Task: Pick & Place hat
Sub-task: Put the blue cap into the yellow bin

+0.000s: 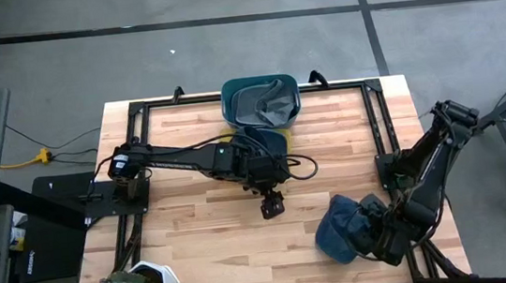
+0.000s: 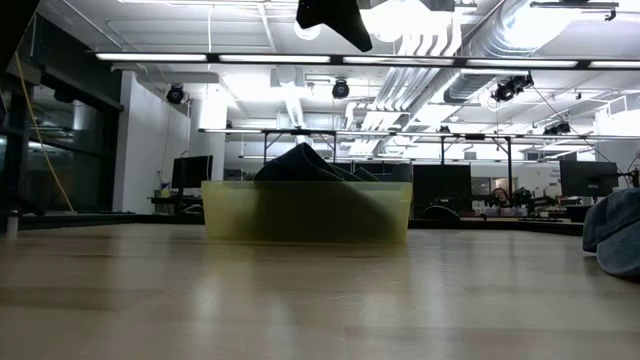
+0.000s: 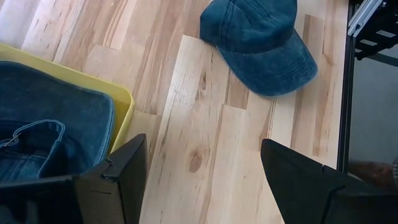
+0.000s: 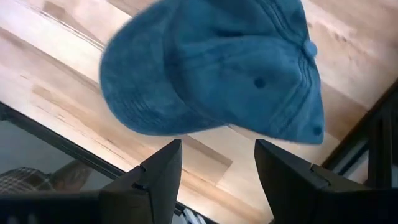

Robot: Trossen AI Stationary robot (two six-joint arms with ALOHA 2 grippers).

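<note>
A denim hat [image 1: 338, 229] lies on the wooden table [image 1: 207, 240] near its front right corner, the right gripper [image 1: 372, 233] just beside it with jaws half open and empty. Mid-table, the left gripper [image 1: 272, 204] hangs open above bare boards. At the far edge, a bin [image 1: 260, 102] holds denim clothing.

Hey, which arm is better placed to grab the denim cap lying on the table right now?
The right. Its end effector sits open right beside the denim cap near the table's right front corner. The left end effector, also open, hovers mid-table nearer the bin, farther from the cap.
</note>
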